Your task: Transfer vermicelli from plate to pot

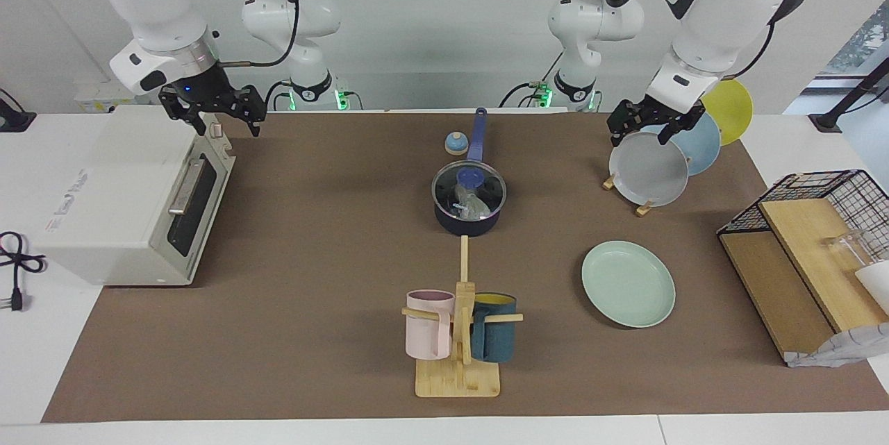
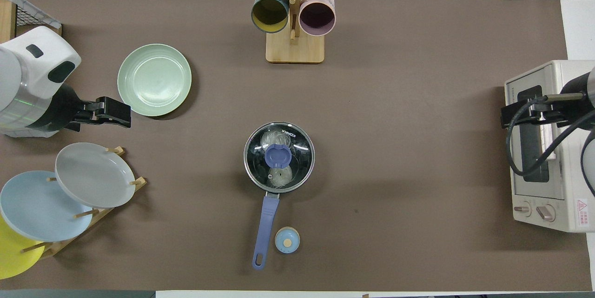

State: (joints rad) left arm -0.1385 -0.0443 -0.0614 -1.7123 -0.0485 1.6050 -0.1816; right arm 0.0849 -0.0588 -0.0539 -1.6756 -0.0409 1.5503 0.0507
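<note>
— Two bundles of vermicelli (image 2: 277,158) sit inside the pot (image 1: 467,221), seen through its glass lid (image 2: 297,147). Where's the pot itself?

— Mid-table on the brown mat (image 1: 312,257), its long blue handle pointing toward the robots, with a small round blue timer (image 2: 287,240) just beside the handle's end.

— And the plate (image 2: 154,79)?

— Bare, lying flat farther from the robots than the pot, toward the left arm's end of the table. A wooden mug stand (image 1: 457,375) with a pink mug (image 1: 428,325) and a dark teal mug (image 1: 494,337) stands farther out than the pot.

— The grippers?

— Left gripper (image 1: 649,127) hangs over the dish rack (image 1: 644,207) holding grey, light blue and yellow plates; its fingers are spread wide, nothing between them. Right gripper (image 1: 226,119) hangs over the white toaster oven (image 1: 132,202), fingers parted wide, holding nothing.

— Anything else?

— A wire basket (image 1: 833,188) with wooden boards at the left arm's end.
</note>
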